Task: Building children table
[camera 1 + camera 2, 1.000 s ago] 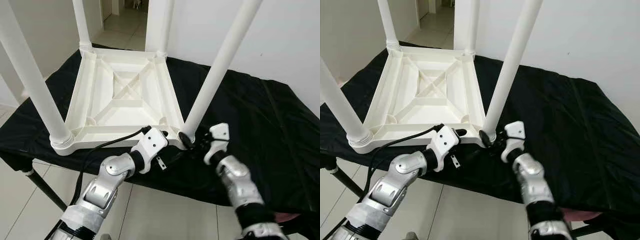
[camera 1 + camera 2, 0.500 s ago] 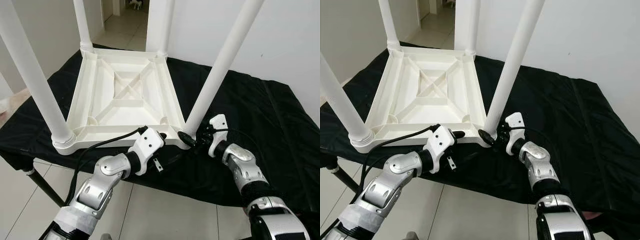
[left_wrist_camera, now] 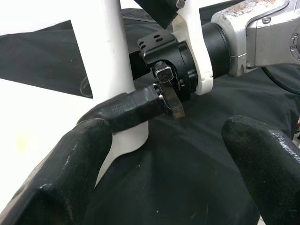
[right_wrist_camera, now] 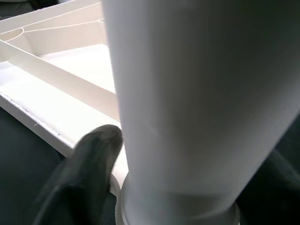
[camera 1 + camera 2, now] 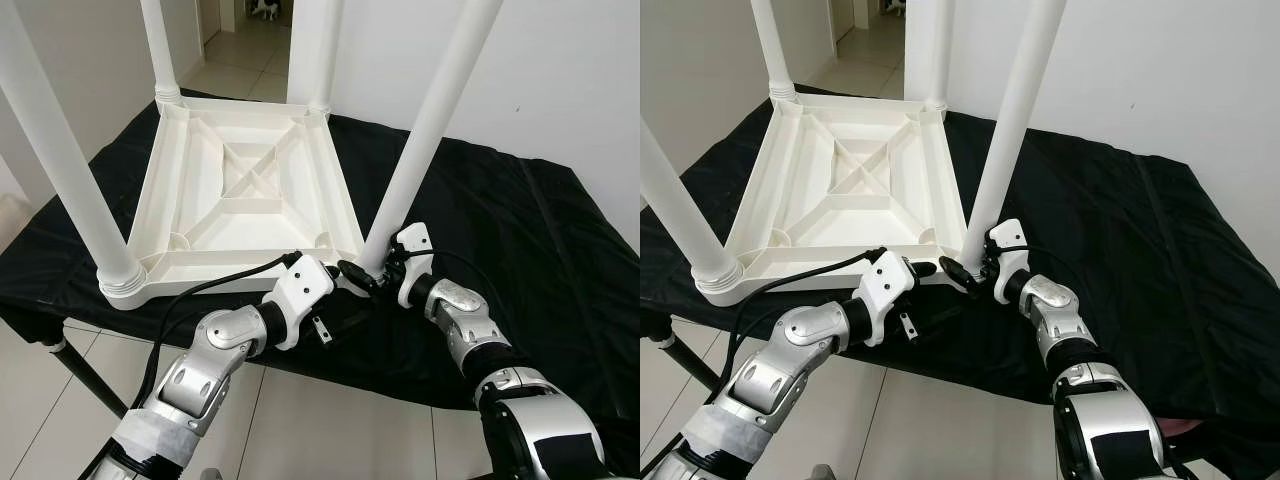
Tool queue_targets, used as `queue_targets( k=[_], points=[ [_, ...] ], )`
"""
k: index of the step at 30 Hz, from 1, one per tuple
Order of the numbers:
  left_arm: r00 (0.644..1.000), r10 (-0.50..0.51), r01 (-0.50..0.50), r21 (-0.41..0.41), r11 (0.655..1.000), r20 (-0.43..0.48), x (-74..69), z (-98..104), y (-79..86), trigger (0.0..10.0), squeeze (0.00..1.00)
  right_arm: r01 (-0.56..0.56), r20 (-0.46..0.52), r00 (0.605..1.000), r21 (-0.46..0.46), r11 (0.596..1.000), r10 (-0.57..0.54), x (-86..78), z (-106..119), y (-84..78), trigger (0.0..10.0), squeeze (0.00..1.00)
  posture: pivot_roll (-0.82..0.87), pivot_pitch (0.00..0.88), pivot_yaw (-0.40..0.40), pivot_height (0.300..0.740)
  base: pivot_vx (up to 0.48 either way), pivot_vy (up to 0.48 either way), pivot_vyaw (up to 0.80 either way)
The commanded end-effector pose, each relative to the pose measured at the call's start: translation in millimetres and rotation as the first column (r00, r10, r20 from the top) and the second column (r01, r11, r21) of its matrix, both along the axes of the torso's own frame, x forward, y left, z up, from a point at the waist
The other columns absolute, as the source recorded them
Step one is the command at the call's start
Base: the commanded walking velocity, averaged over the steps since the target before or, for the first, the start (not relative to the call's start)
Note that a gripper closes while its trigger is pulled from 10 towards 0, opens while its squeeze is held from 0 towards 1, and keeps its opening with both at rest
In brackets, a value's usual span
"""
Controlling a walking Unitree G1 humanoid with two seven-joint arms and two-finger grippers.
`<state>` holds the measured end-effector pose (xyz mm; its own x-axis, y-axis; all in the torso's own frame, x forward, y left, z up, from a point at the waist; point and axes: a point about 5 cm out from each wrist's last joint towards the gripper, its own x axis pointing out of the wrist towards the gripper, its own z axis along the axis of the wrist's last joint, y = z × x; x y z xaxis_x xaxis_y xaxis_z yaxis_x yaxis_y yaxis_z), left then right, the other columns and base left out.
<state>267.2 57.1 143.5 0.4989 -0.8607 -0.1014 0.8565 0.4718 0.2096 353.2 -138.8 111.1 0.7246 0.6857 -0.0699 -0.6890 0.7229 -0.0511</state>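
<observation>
home: tiled floor (image 5: 300, 420), white walls (image 5: 560, 70), hallway doorway (image 5: 235, 30).

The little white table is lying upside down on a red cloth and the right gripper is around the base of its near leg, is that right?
Not quite: the cloth is black, not red, as the left eye view shows. The rest holds: the white table lies upside down on it, and the right gripper is around the base of the near leg.

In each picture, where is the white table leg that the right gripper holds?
Left eye view: table leg, right of centre, rising from the near right corner.
Right eye view: centre.
Left wrist view: white post, upper left.
Right wrist view: close up.
Shared landmark: right gripper at its base.
</observation>
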Motion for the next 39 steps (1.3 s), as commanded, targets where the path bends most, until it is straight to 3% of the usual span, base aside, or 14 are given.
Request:
queue_targets(
  k=[1, 11, 12, 19, 31, 35, 37, 39],
  points=[
    [0.999, -0.048, 0.049, 0.009, 0.999, -0.019, -4.6, -2, -3.3, 10.0, 0.00, -0.016, 0.003, 1.000, -0.011, 1.000, 0.016, 0.6, 1, 0.7, 0.0, 0.00, -0.01, 0.000, -0.077, 0.740, 0.000, 0.000, 0.00],
    [0.998, -0.051, 0.051, 0.012, 0.999, -0.031, -6.3, -6, -4.3, 10.0, 0.00, -0.010, -0.013, 1.000, 0.008, 1.000, 0.010, -4.7, -7, -6.7, 0.0, 0.00, -0.01, 0.000, -0.072, 0.740, 0.000, 0.000, 0.00],
    [0.998, -0.046, 0.046, 0.007, 0.999, -0.032, -5.7, -6, -4.2, 10.0, 0.00, 0.022, -0.008, 1.000, 0.018, 1.000, -0.022, -4.6, -7, -9.6, 10.0, 0.00, -0.01, 0.000, -0.066, 0.740, 0.000, 0.000, 0.00],
    [1.000, -0.012, 0.011, -0.020, 1.000, -0.020, -0.7, -3, -1.9, 10.0, 0.00, 0.182, 0.041, 0.983, -0.003, 0.983, -0.181, -2.2, -5, -16.7, 10.0, 0.00, -0.01, 0.000, -0.065, 0.740, 0.000, 0.000, 0.00],
    [1.000, -0.006, 0.005, -0.037, 0.999, -0.021, 2.0, -1, -2.9, 10.0, 0.00, 0.397, 0.038, 0.916, 0.051, 0.916, -0.399, -10.9, -10, 4.3, 10.0, 0.00, -0.02, 0.000, -0.067, 0.740, 0.000, 0.000, 0.00],
    [1.000, -0.009, 0.008, -0.039, 0.999, -0.021, 1.5, -2, -3.4, 10.0, 0.00, 0.623, -0.007, 0.782, 0.053, 0.780, -0.624, -21.1, -19, 12.2, 10.0, 0.00, -0.02, 0.000, -0.077, 0.740, 0.000, 0.000, 0.00],
    [1.000, -0.009, 0.008, -0.039, 0.999, -0.021, 1.5, -2, -3.4, 10.0, 0.00, 0.643, -0.010, 0.765, 0.053, 0.764, -0.644, -22.2, -20, 12.7, 10.0, 0.00, -0.02, 0.000, -0.077, 0.740, 0.000, 0.000, 0.00],
    [1.000, -0.008, 0.007, -0.040, 0.999, -0.022, 1.3, -2, -3.3, 10.0, 0.00, 0.710, -0.036, 0.704, 0.049, 0.702, -0.709, -25.7, -22, 17.4, 10.0, 0.00, -0.02, 0.000, -0.083, 0.740, 0.000, 0.000, 0.00]
  ],
)
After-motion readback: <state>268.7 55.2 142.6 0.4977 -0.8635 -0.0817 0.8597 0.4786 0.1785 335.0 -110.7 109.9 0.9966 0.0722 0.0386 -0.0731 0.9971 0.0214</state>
